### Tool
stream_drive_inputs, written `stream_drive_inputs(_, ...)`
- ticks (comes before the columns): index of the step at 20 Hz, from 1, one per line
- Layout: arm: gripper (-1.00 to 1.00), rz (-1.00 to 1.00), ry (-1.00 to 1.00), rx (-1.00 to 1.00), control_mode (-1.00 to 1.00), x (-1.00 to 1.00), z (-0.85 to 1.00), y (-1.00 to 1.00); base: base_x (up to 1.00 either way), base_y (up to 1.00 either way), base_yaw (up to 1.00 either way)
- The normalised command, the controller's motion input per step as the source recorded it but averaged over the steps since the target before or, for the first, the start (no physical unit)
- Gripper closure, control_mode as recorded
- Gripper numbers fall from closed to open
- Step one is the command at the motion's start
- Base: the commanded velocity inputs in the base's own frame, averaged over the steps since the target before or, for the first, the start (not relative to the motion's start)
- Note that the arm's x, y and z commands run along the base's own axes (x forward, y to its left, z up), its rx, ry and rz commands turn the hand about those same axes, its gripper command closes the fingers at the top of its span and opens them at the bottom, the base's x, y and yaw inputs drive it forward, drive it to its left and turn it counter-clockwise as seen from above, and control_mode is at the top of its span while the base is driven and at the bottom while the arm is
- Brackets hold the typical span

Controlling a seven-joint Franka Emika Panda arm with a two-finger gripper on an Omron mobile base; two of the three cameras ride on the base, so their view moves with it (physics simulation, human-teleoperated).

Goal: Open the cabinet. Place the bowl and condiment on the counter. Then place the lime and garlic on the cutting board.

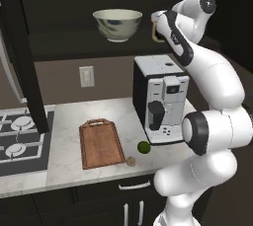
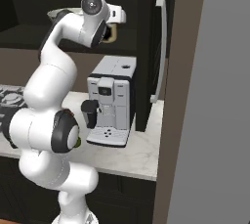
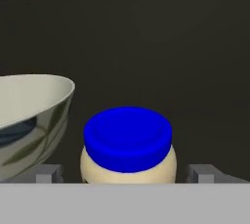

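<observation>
Cabinet [image 1: 20, 47] open; bowl [image 1: 117, 24] and jar [image 3: 128, 145] remain shelved. My gripper [image 3: 128, 173], jaws fully apart, straddles the jar, ungripped. Lime [image 1: 143, 147], garlic [image 1: 130, 161] lie off the board [image 1: 101, 143].

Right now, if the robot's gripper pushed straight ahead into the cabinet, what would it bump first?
Probably the condiment jar: it sits dead ahead between the open gripper's fingertips. The bowl stands off to one side.

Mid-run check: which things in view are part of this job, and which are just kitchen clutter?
Job:
cabinet, doors open
bowl, on its shelf
condiment, between the open hand's fingertips
counter
lime
garlic
cutting board, bare

Lying about:
coffee machine
stove
wall socket
</observation>
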Motion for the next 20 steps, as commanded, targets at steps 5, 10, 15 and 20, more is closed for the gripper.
stream_drive_inputs(5, -1.00, 0.00, 0.00, 0.00, -1.00, 0.26, -0.02, 0.00, 0.00, 0.00, 0.00)
stream_drive_inputs(10, -1.00, 0.00, 0.00, 0.00, -1.00, 0.12, -0.03, 0.00, 0.00, 0.00, 0.00)
stream_drive_inputs(15, -1.00, 0.01, 0.00, 0.00, -1.00, 0.11, -0.05, 0.00, 0.00, 0.00, 0.00)
stream_drive_inputs(20, -1.00, 0.01, 0.00, 0.00, -1.00, 0.17, -0.07, -0.01, 0.00, 0.00, 0.00)
